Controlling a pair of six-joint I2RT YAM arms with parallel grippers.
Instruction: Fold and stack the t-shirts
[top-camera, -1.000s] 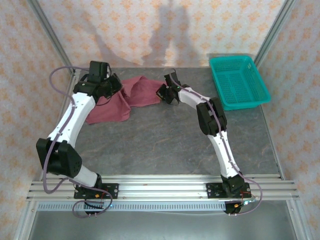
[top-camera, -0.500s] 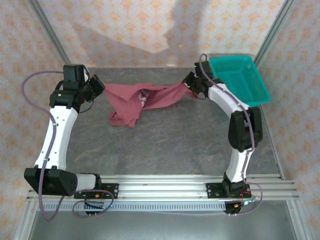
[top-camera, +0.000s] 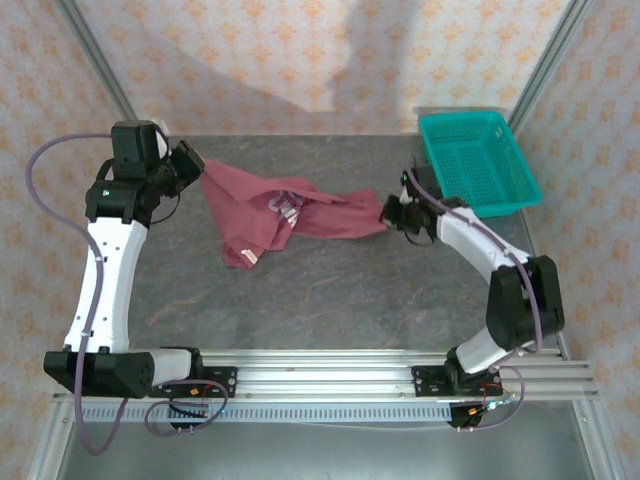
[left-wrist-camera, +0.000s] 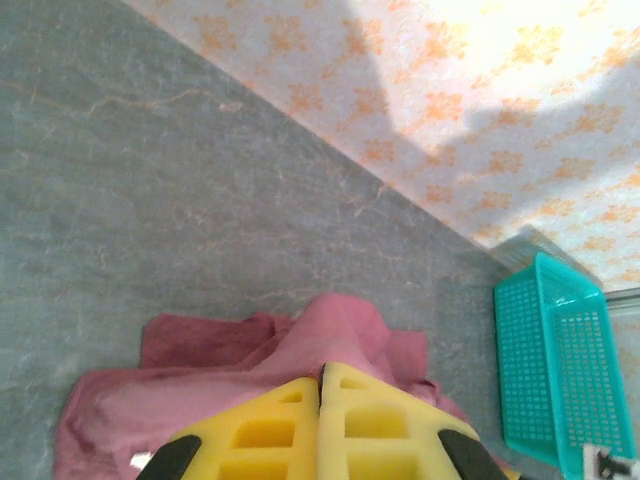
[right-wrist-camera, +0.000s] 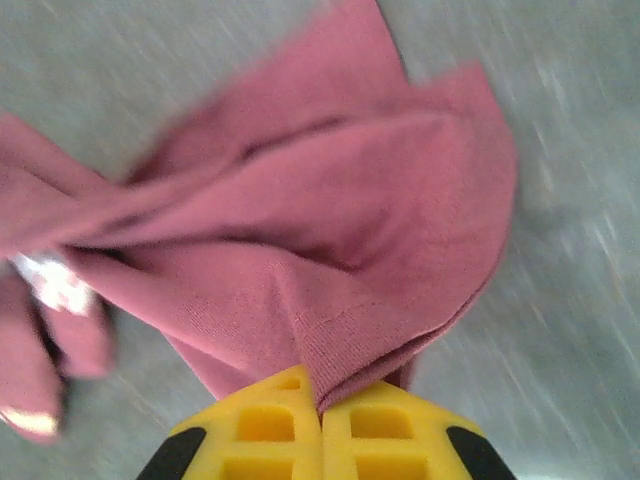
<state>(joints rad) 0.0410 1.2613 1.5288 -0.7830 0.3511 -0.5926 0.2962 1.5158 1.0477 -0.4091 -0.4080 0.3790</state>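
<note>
Maroon t-shirt (top-camera: 290, 215) strung out between both arms, over the back half of the desk (top-camera: 330, 300)!
Left end effector (top-camera: 195, 165) is clamped tight on its left edge, and the right end effector (top-camera: 390, 213) is pinched shut on the right hem. A second ago the cloth sat bunched at back left. Now it's pulled wide, and the right end has come up and nearer, toward the teal basket (top-camera: 478, 165).

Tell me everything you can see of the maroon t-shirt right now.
The maroon t-shirt is soft, wrinkled fabric, white print partly showing near its middle. Unfolded and bunched, it stretches across the far part of the table. The left gripper is shut on its left end, the right gripper on its right end; a loose part trails nearward.
</note>
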